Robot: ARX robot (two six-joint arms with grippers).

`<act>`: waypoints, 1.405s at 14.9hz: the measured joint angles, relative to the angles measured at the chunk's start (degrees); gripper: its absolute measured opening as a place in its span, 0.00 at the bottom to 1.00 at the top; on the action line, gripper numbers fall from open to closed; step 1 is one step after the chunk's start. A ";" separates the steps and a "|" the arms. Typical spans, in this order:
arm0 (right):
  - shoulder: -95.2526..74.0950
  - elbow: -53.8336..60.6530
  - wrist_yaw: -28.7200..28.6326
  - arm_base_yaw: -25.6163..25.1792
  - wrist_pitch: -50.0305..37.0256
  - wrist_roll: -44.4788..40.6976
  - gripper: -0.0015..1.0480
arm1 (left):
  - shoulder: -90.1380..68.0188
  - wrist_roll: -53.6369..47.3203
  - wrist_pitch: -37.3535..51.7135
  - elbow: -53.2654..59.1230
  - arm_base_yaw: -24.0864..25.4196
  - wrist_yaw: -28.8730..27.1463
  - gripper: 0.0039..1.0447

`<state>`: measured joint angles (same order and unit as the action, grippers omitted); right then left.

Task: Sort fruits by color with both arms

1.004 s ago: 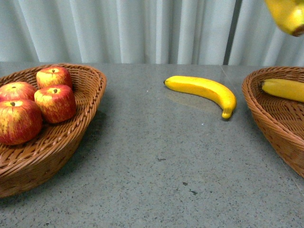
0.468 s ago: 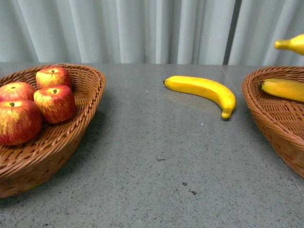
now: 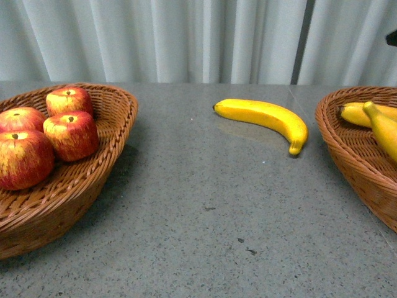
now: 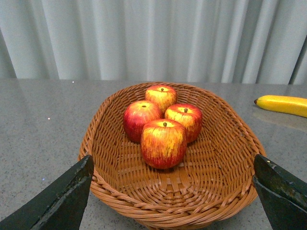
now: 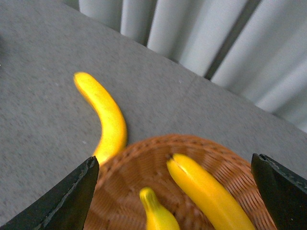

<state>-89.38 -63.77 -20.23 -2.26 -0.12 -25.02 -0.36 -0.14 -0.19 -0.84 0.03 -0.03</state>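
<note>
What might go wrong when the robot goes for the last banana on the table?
1. The loose banana is smooth and curved, so it may slip or spin when the open right gripper closes on it.
2. One end lies near the rim of the right basket, so the gripper might bump the basket.
3. The bananas in the basket already take up room, so a third dropped on them might roll towards the edge.

Grey speckled table (image 3: 211,205), few dark specks toward front. Left wicker basket (image 3: 105,167) sits on it at left side. Right wicker basket (image 3: 347,149) at right side, cut by frame edge. Between them, toward back, single yellow banana (image 3: 267,118) lies flat on bare surface, touching neither basket, nearer right one.
</note>
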 joint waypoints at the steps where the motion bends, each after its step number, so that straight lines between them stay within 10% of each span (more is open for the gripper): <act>1: -2.10 -2.78 -0.02 2.60 -0.33 1.51 0.94 | 0.00 0.00 0.02 0.00 0.00 0.00 0.94; 8: -26.88 -27.91 0.50 19.04 6.67 8.44 0.94 | 0.00 0.00 0.00 0.00 0.00 0.00 0.94; 19: -49.35 -54.45 13.40 17.64 33.77 0.48 0.94 | 0.00 0.00 0.00 0.00 0.00 0.02 0.94; 21: -49.44 -54.45 14.14 18.01 32.24 0.55 0.77 | 0.00 0.00 0.00 0.00 0.00 0.00 0.94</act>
<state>-138.82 -118.21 -6.09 15.75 32.12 -24.47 -0.36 -0.14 -0.19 -0.84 0.03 -0.03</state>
